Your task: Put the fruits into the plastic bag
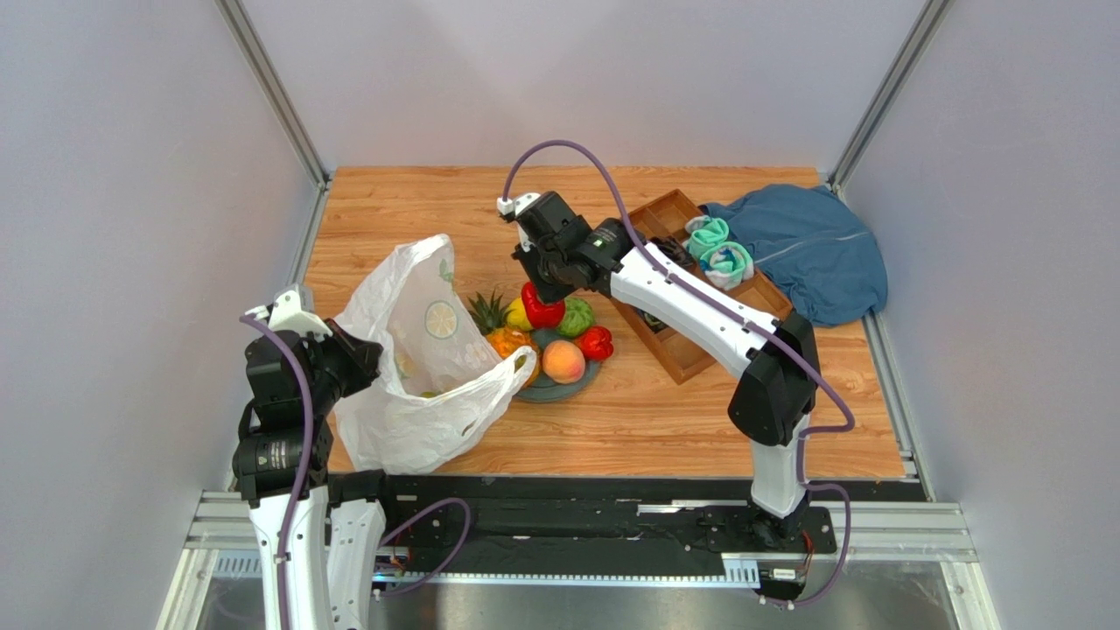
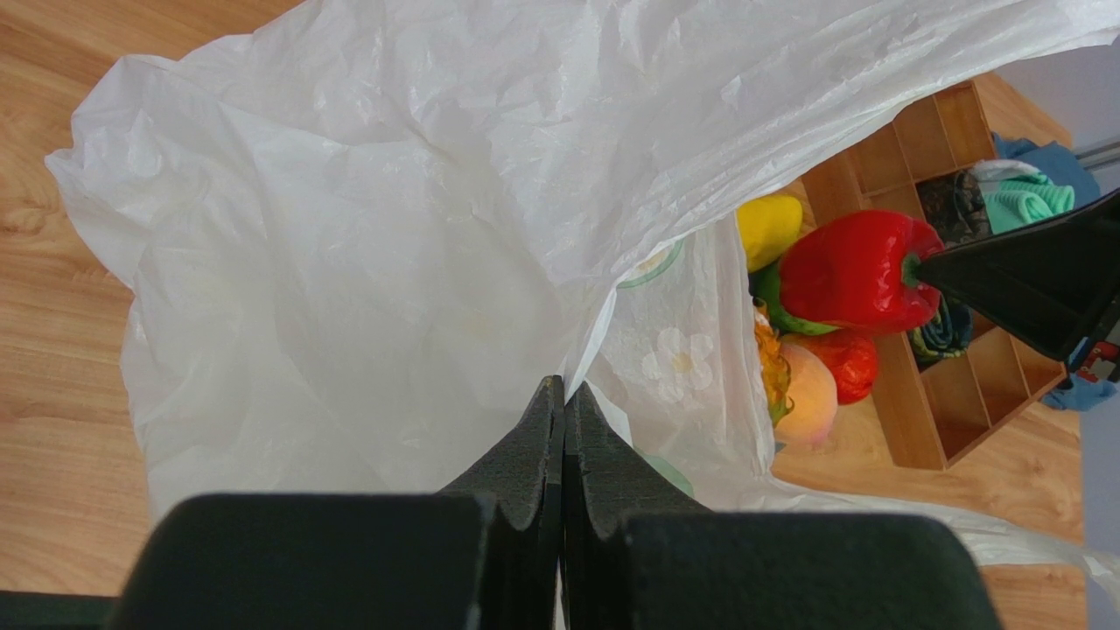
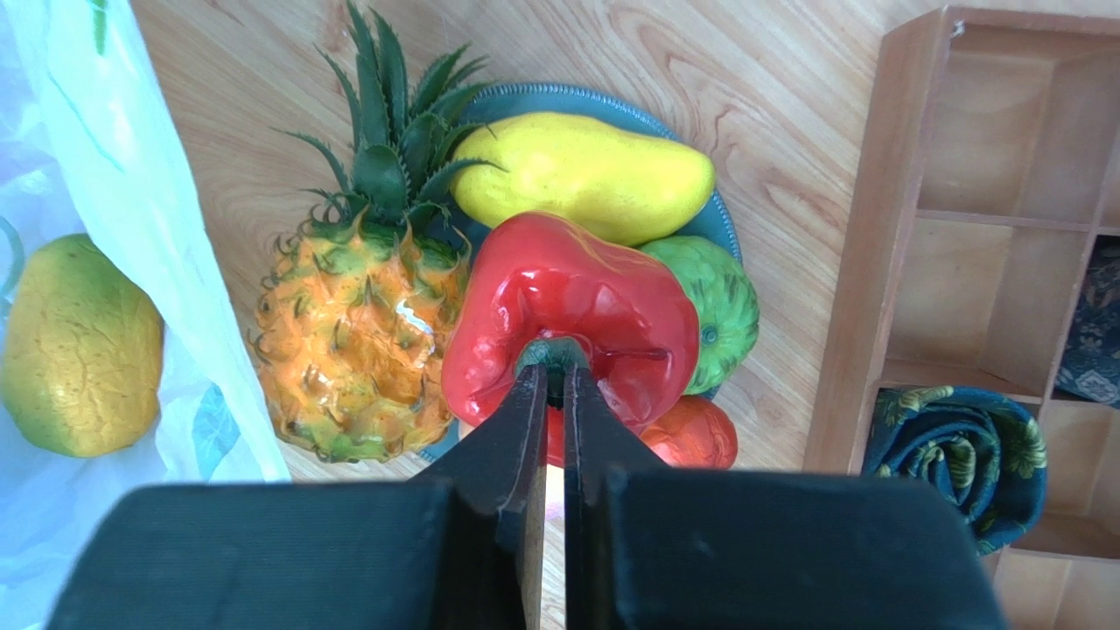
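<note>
The left gripper (image 2: 563,394) is clamped shut on the thin white plastic bag (image 2: 342,263). The right gripper (image 3: 554,370) pinches a glossy red toy pepper (image 3: 579,309) by its stem.

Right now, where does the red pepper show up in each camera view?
Top external: the red pepper sits near the picture's centre, gripped by the right end effector, right of the plastic bag.
Left wrist: right of centre, past the bag's edge.
Right wrist: dead centre, just above the fingertips.
Shared landmark: the wooden tray, right of the pepper in all three.
</note>
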`<action>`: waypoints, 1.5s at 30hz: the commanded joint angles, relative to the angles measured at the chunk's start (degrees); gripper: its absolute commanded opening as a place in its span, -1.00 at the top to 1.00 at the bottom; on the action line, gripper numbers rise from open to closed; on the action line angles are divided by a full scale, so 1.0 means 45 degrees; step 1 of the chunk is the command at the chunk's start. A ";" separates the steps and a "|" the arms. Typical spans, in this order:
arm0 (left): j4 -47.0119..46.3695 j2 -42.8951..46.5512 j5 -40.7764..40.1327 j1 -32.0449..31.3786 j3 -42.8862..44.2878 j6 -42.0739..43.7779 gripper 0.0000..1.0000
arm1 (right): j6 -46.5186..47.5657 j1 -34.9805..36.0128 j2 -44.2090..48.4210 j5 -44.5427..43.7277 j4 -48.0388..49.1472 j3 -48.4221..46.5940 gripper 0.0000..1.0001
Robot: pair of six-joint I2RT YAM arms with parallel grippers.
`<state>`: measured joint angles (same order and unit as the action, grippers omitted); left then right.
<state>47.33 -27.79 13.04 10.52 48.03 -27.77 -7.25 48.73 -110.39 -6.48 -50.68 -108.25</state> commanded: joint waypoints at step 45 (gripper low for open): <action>-0.0304 0.0043 0.0169 -0.0034 0.0108 -0.0040 1.00 | -0.3721 0.2354 -0.1757 0.8940 0.3936 -0.1746 0.94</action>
<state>47.31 -27.81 13.08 10.50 48.03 -27.81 -20.45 58.78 -117.14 30.61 -37.01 -113.03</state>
